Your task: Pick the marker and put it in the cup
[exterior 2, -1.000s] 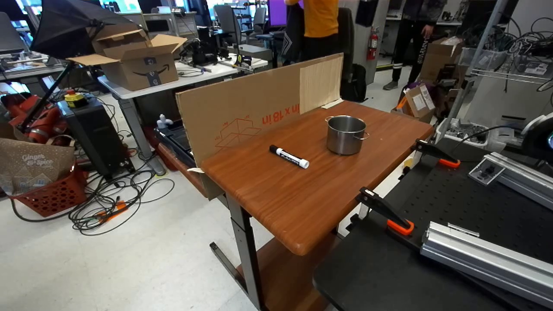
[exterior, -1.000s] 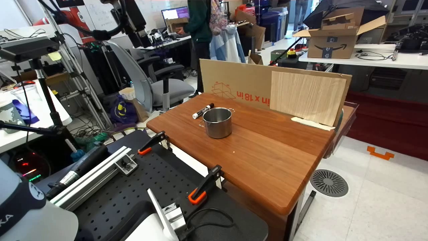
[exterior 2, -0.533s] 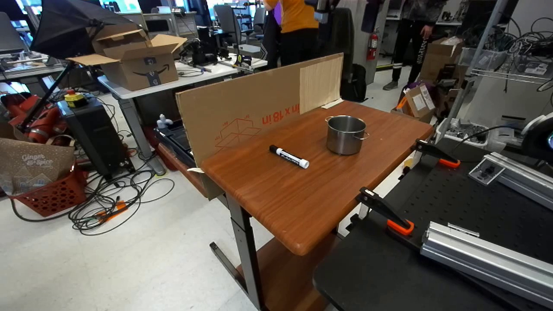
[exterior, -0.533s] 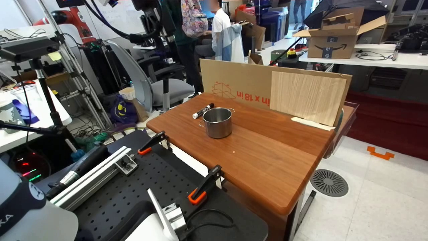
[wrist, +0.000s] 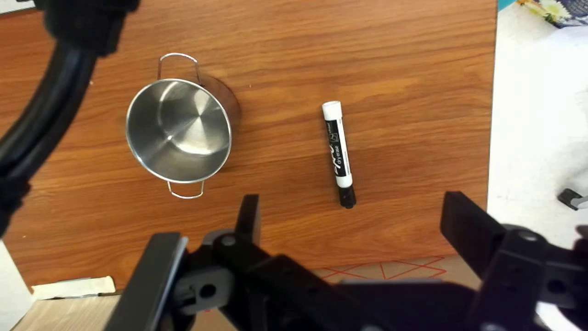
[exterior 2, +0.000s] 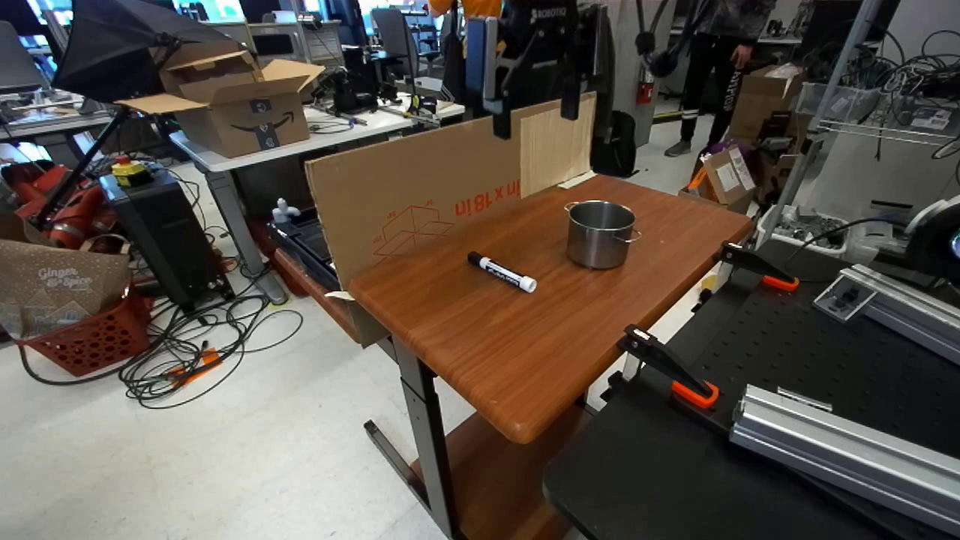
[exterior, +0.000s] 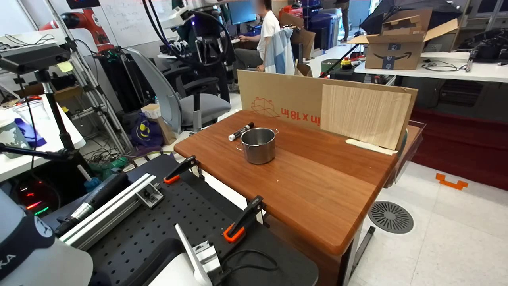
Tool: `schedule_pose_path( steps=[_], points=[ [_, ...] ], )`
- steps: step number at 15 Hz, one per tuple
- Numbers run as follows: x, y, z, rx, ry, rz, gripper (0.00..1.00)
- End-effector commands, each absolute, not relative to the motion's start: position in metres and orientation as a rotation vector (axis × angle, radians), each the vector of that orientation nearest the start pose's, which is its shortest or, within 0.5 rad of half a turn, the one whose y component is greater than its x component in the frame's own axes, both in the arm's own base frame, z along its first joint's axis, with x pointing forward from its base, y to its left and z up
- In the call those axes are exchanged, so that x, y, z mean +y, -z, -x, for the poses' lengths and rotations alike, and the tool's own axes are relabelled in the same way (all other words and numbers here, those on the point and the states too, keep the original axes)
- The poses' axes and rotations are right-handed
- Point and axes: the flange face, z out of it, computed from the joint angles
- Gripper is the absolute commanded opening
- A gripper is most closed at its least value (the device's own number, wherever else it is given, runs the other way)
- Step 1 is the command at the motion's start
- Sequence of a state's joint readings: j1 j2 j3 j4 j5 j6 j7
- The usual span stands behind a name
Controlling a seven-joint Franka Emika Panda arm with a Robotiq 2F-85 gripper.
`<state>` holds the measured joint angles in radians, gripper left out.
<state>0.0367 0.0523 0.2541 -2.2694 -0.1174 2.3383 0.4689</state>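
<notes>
The marker, black and white with a black end, lies on the wooden table in both exterior views (exterior: pixel 241 132) (exterior 2: pixel 502 272) and in the wrist view (wrist: pixel 338 147). The cup, a round silver metal pot with two wire handles, stands upright beside it in both exterior views (exterior: pixel 258 149) (exterior 2: pixel 598 240) and in the wrist view (wrist: pixel 179 131). Its visible inside holds nothing. My gripper (exterior 2: pixel 535 112) is open and empty, high above the table by the cardboard. In the wrist view its fingers (wrist: pixel 353 216) are wide apart, with the marker's black end showing between and beyond them, not touched.
A cardboard panel (exterior 2: pixel 420 187) stands along one table edge (exterior 2: pixel 480 337), with a light wood-patterned sheet (exterior: pixel 365 115) on it. Black and orange clamps (exterior: pixel 242 220) sit at the edge by the black perforated base (exterior: pixel 190 214). A black cable (wrist: pixel 50 110) crosses the wrist view.
The arm has swung in over the table; the gripper has come down into view in an exterior view. The marker and cup have not moved. People in the background have shifted.
</notes>
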Motion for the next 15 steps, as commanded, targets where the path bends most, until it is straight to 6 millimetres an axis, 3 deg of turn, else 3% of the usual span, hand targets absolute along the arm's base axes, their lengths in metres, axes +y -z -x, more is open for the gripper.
schedule_pose_path(
  steps=[1, 10, 15],
  points=[
    [0.156, -0.316, -0.530, 0.151, 0.084, 3.198, 1.00],
    [0.155, -0.237, -0.567, 0.170, -0.048, 3.228, 1.00],
    [0.157, -0.206, -0.587, 0.189, -0.071, 3.233, 1.00]
  ],
)
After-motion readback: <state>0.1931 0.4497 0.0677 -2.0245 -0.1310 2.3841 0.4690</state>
